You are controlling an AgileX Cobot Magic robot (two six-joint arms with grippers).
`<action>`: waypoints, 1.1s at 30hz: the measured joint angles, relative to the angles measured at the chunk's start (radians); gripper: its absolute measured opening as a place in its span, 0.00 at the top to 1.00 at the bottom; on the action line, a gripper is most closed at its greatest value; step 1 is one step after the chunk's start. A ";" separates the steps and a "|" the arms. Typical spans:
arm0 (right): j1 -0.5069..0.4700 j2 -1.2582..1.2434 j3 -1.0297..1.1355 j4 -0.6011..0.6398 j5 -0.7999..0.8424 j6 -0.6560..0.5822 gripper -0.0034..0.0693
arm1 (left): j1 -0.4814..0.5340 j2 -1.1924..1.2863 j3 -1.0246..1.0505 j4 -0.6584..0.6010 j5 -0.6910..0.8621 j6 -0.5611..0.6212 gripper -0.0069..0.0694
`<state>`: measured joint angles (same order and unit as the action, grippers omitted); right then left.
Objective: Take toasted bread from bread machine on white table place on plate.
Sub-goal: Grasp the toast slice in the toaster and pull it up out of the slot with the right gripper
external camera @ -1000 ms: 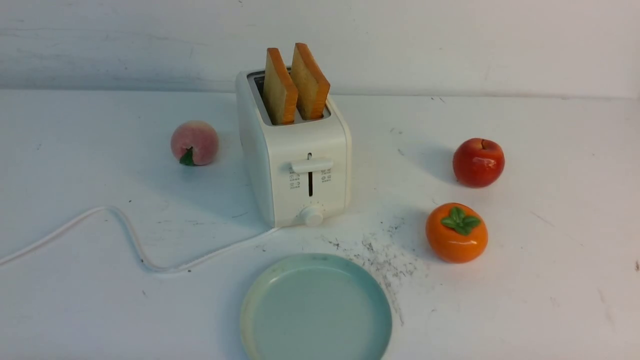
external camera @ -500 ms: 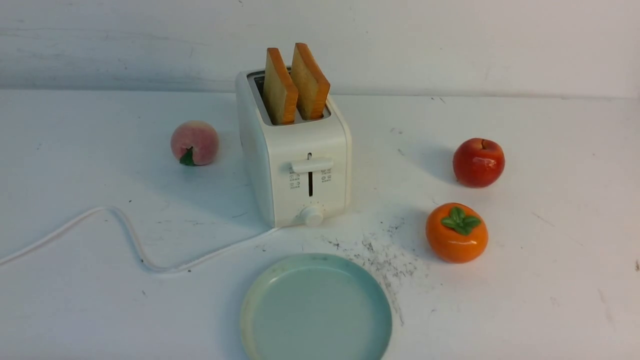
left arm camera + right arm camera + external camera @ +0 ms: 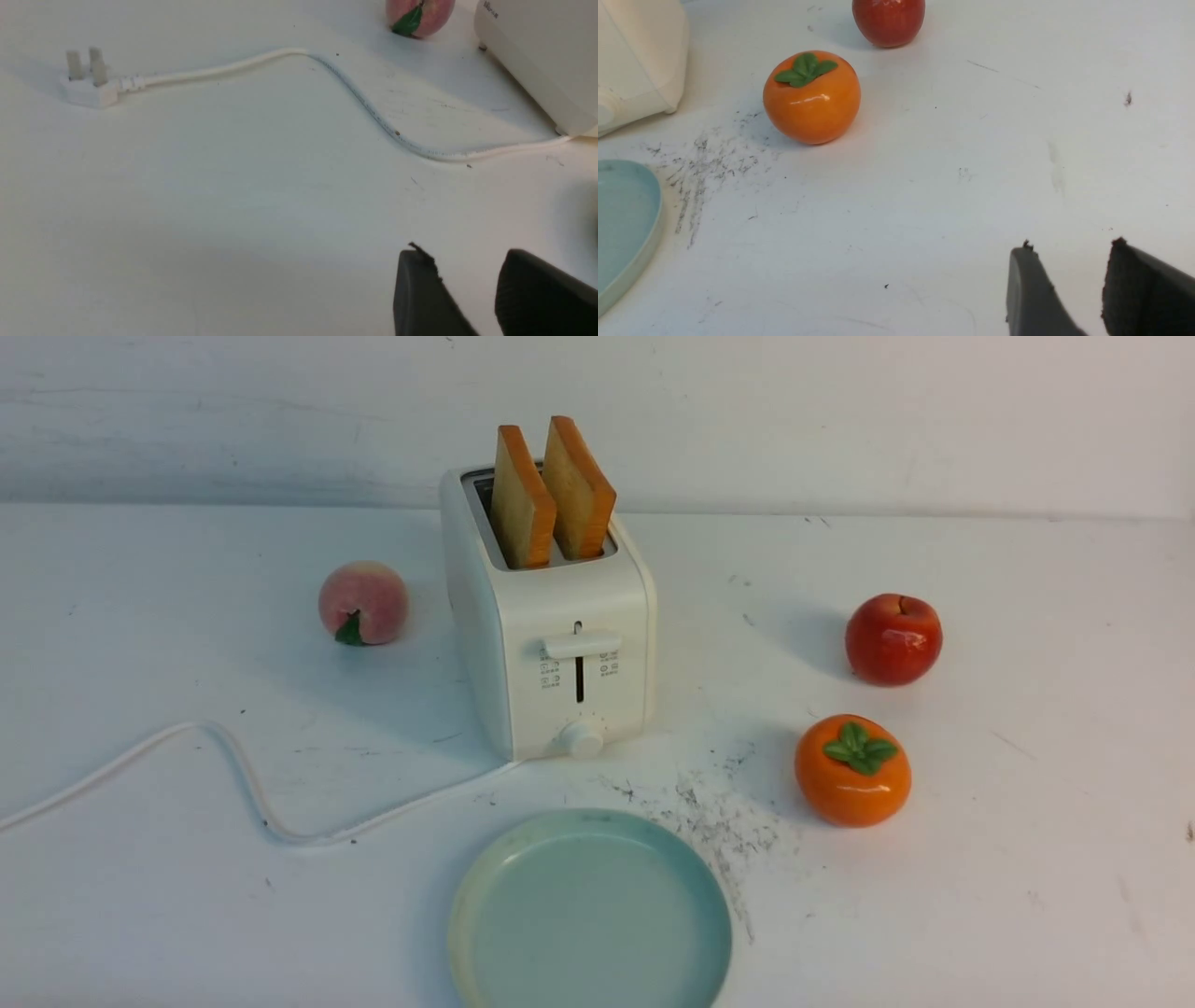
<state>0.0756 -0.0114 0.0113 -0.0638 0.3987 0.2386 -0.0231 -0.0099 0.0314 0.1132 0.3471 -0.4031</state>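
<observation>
Two slices of toasted bread (image 3: pixel 523 502) (image 3: pixel 581 490) stand upright in the slots of the white bread machine (image 3: pixel 551 635) at the middle of the white table (image 3: pixel 1027 821). The teal plate (image 3: pixel 590 915) lies empty in front of it; its rim shows in the right wrist view (image 3: pixel 626 233). Neither gripper shows in the front view. My left gripper (image 3: pixel 462 254) is open and empty over bare table near the toaster's cord (image 3: pixel 364 100). My right gripper (image 3: pixel 1069 247) is open and empty over bare table, right of the plate.
A peach (image 3: pixel 363 602) sits left of the toaster. A red apple (image 3: pixel 893 638) and an orange persimmon (image 3: pixel 852 770) sit to its right. The white cord (image 3: pixel 233 775) snakes across the left table to a plug (image 3: pixel 86 81). Dark scuffs (image 3: pixel 719 821) mark the table beside the plate.
</observation>
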 joint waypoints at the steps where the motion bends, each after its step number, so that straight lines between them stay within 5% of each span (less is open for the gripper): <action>1: 0.000 0.000 0.000 0.000 0.000 0.000 0.62 | 0.000 0.000 0.000 0.016 -0.017 0.000 0.60; 6: 0.000 0.000 0.000 -0.003 -0.003 0.000 0.62 | 0.000 0.000 0.000 -0.015 -0.087 -0.055 0.60; 8: 0.000 0.000 0.003 0.044 -0.027 0.041 0.62 | 0.000 0.000 0.000 -0.182 -0.096 -0.194 0.60; 11: 0.000 0.000 0.013 0.275 -0.098 0.214 0.62 | 0.000 0.000 0.000 -0.538 -0.098 -0.480 0.60; 15: 0.000 0.000 0.013 0.520 -0.175 0.376 0.62 | 0.000 0.000 0.000 -0.825 -0.103 -0.675 0.60; 24: 0.000 0.000 0.001 0.632 -0.256 0.391 0.62 | 0.000 0.000 0.000 -0.923 -0.113 -0.699 0.60; 28: 0.000 0.015 -0.132 0.542 -0.287 0.197 0.65 | 0.000 0.000 0.000 -0.927 -0.118 -0.703 0.60; 33: 0.000 0.275 -0.377 0.445 -0.160 -0.008 0.86 | 0.000 0.000 0.000 -0.927 -0.118 -0.701 0.60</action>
<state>0.0756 0.2634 -0.3658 0.3811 0.2390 0.2304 -0.0231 -0.0099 0.0314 -0.8134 0.2294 -1.1040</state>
